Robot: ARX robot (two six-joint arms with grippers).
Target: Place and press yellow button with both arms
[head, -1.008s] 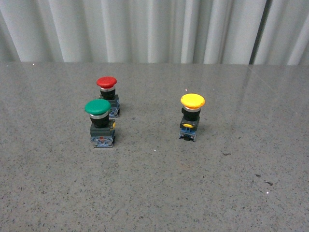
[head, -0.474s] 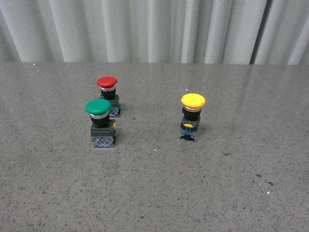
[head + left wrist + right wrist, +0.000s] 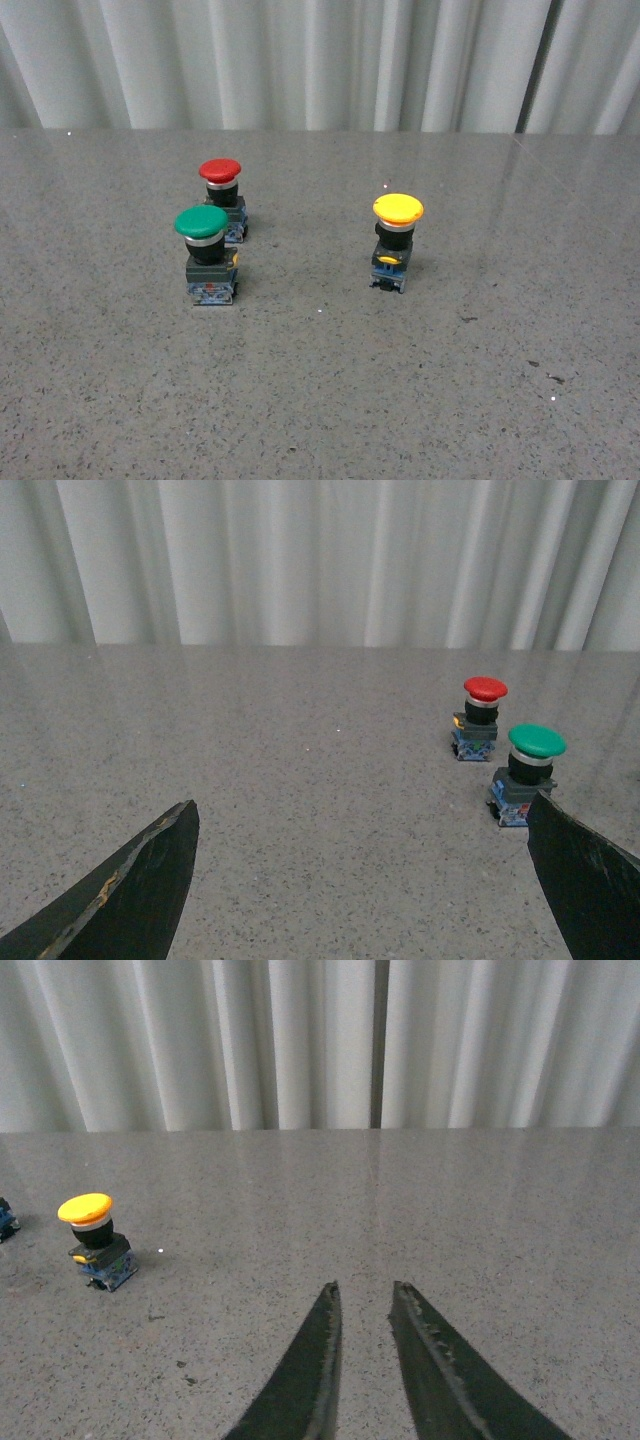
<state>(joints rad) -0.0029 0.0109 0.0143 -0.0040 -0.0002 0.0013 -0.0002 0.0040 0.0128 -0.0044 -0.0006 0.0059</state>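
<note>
The yellow button (image 3: pixel 397 240) stands upright on the grey table, right of centre in the front view, with a yellow mushroom cap, black collar and blue-grey base. It also shows in the right wrist view (image 3: pixel 95 1240), far off to one side of my right gripper (image 3: pixel 363 1288), which is shut and empty, its tips a narrow gap apart above bare table. My left gripper (image 3: pixel 365 815) is open wide and empty; the yellow button is out of its view. Neither arm shows in the front view.
A green-capped button (image 3: pixel 209 253) and a red-capped button (image 3: pixel 223 198) stand close together at the left; both also show in the left wrist view, green (image 3: pixel 527 772) near one finger, red (image 3: pixel 479 715) beyond. White curtain behind the speckled table (image 3: pixel 330 390).
</note>
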